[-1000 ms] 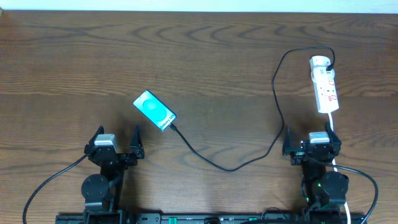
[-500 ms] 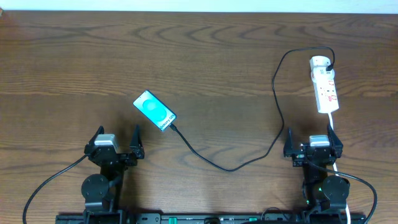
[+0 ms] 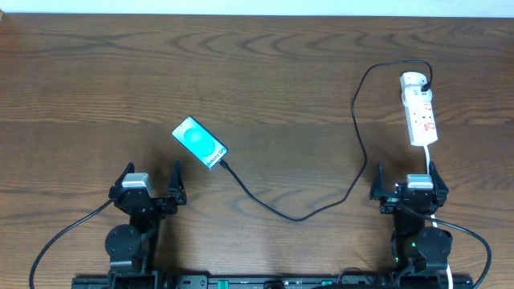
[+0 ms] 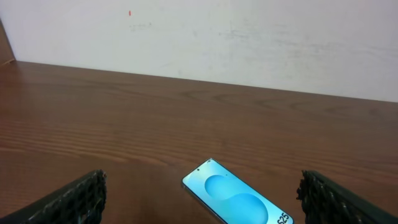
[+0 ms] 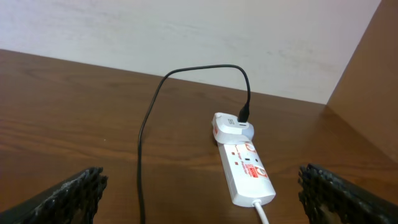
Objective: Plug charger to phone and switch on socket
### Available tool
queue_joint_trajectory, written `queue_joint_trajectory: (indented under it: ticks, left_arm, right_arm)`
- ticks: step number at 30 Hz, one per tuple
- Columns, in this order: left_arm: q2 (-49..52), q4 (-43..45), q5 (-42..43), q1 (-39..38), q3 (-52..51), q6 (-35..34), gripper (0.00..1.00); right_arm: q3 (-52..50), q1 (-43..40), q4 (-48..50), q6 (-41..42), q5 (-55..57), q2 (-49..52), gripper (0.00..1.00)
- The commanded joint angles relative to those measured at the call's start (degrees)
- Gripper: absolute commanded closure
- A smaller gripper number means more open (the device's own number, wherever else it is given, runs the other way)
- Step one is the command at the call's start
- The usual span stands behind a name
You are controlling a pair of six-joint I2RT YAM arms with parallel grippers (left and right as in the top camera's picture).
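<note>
The phone [image 3: 199,142] lies face up on the wooden table, cyan screen lit, and shows in the left wrist view [image 4: 239,200]. The charger's thin black cable [image 3: 297,215] runs from the phone's lower right end, where its plug tip [image 3: 224,164] meets the phone, across the table and up to the white adapter [image 3: 414,79] on the socket [image 3: 421,117]. The socket also shows in the right wrist view [image 5: 245,168]. My left gripper [image 3: 149,181] is open and empty, below and left of the phone. My right gripper [image 3: 407,181] is open and empty, just below the socket.
The socket's white cord [image 3: 430,160] runs down past my right gripper. The table's far edge meets a white wall [image 4: 249,37]. A wooden panel [image 5: 373,74] stands at the right. Black robot cables [image 3: 60,241] lie at the near edge.
My right gripper has shifted a little to the right. The left arm, phone, cable and socket have not moved.
</note>
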Motion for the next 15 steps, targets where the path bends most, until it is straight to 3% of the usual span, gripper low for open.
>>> queue_joint_trajectory:
  ticks: [1, 15]
  left_arm:
    - [-0.3, -2.1, 0.5, 0.3, -1.0, 0.5, 0.08]
    - [-0.3, -2.1, 0.5, 0.3, -1.0, 0.5, 0.08]
  right_arm:
    - [-0.1, 0.5, -0.1, 1.3, 1.0, -0.4, 0.01]
    - [-0.1, 0.5, -0.1, 1.3, 1.0, -0.4, 0.01]
